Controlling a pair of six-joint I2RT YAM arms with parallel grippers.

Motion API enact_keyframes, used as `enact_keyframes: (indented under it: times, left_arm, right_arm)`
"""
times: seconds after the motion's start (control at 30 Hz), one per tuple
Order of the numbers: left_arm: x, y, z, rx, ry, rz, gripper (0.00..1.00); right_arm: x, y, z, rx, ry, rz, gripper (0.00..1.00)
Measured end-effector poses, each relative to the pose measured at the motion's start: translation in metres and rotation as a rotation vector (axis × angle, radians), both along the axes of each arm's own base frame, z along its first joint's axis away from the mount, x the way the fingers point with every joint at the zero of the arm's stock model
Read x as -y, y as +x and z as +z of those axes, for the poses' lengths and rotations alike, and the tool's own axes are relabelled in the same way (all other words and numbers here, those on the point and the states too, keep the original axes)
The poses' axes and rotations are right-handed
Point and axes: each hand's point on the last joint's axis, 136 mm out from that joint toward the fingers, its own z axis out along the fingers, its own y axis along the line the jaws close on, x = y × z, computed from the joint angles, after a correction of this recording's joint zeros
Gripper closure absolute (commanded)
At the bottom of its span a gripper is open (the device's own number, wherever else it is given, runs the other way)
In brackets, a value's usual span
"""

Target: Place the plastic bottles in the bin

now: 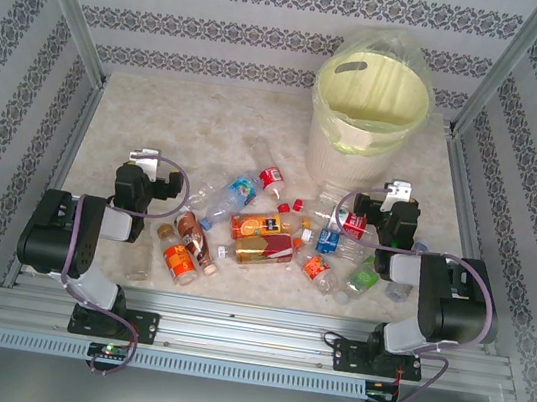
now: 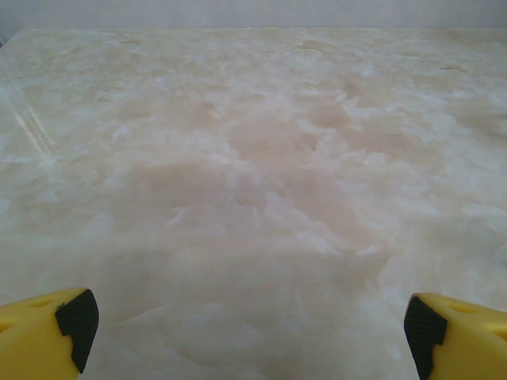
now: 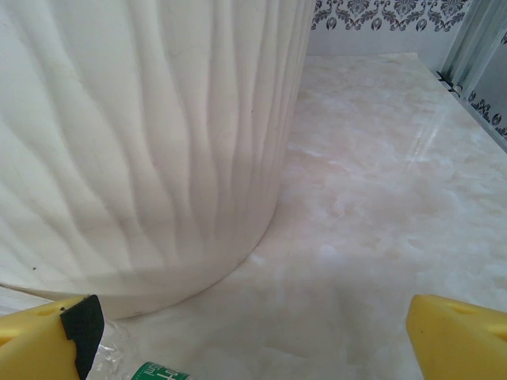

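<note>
Bin (image 3: 158, 142) ribs up close, right wrist.

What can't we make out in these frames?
- Bin floor: top view, near wall hides it.
- Bottle labels: top view, too small to read.
- Green label: right wrist, cut off by bottom edge.
- Bottles by the right arm: top view, partly covered.

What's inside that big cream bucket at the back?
A clear plastic bag lines the bin, and its pale yellow inner wall shows above the rim. Nothing else shows in there, but the near wall hides the bottom.
</note>
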Motion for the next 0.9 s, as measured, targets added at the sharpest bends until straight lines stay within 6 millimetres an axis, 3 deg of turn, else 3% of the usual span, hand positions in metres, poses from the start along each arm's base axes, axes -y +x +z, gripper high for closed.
enact_keyframes:
  times: [0.77,0.9]
  left_arm:
    - [0.0016,-0.0004,0.0004,0.004,-0.006,-0.012,0.00]
    - [0.0019,-0.0082,-0.0040,0.006,-0.006,-0.011,0.00]
  right_arm:
    - [0.0001,0.0000,0.0001,0.000,0.000,-0.001,0.02]
    - [0.0003,-0.0005,0.0007,0.004,0.004,-0.002,0.02]
